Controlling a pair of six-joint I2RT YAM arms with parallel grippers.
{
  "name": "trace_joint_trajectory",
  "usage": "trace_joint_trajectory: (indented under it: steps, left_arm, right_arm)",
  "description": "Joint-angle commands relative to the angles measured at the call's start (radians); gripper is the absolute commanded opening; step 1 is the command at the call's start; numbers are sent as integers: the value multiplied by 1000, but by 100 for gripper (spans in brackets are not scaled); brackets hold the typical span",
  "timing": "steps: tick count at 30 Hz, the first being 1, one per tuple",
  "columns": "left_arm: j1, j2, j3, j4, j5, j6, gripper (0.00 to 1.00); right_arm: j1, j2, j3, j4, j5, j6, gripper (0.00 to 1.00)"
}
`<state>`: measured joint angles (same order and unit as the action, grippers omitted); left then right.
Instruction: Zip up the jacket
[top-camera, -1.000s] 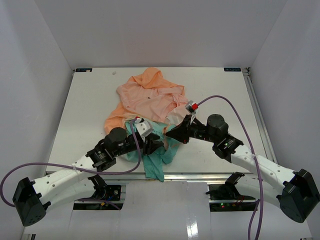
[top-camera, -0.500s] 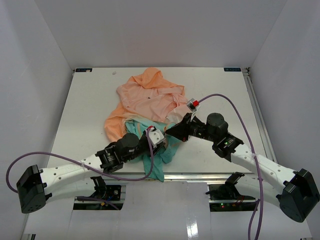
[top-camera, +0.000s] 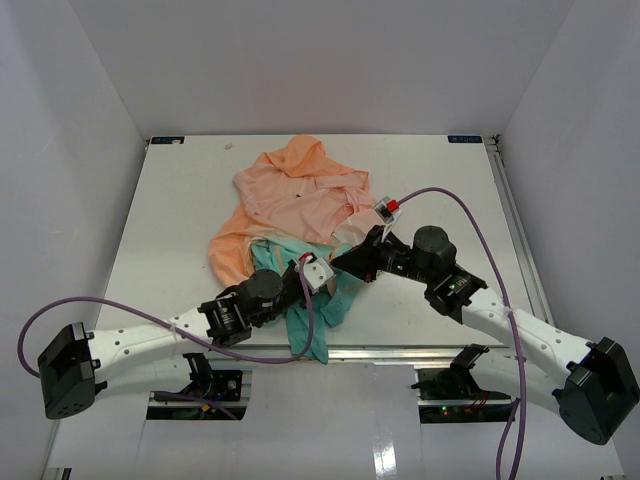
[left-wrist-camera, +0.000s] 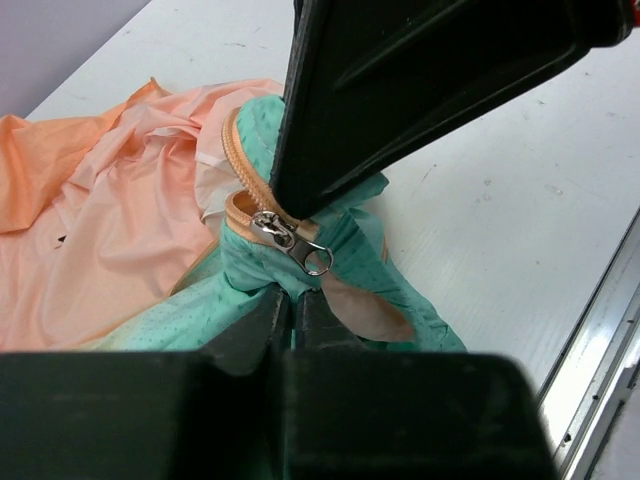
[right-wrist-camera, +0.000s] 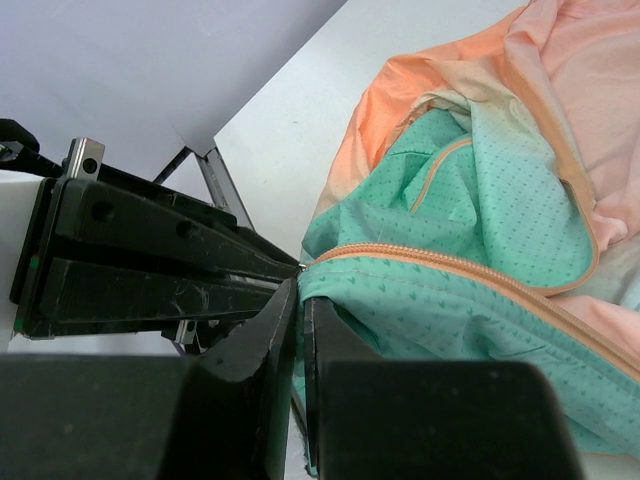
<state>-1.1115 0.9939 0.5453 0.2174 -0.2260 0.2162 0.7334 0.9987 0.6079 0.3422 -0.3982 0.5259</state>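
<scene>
At the jacket (top-camera: 300, 195), both arms (top-camera: 150, 338) (top-camera: 500, 320) raised.

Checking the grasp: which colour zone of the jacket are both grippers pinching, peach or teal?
The teal zone at the near hem of the jacket, beside the zipper slider; the peach zone lies farther back.

The jacket (top-camera: 300, 195) lies bunched on the counter (top-camera: 170, 230), hood toward the far edge, hem toward the near edge. The left pincer (left-wrist-camera: 292, 310) and right pincer (right-wrist-camera: 300, 300) meet at the hem, with the zipper slider (left-wrist-camera: 288, 237) between them.
</scene>
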Motion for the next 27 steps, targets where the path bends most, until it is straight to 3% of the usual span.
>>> trace_joint_trajectory:
  steps: [1, 13, 27]
  left_arm:
    - [-19, -42, 7, 0, 59, -2, 0]
    - [-25, -142, -61, -15, 217, 12, 0]
    - [-26, -91, -53, -26, 331, 34, 0]
  right_arm:
    - [3, -1, 33, 68, 26, 28, 8]
    - [1, 58, 67, 90, 92, 69, 8]
    - [-2, 146, 141, 92, 82, 94, 8]
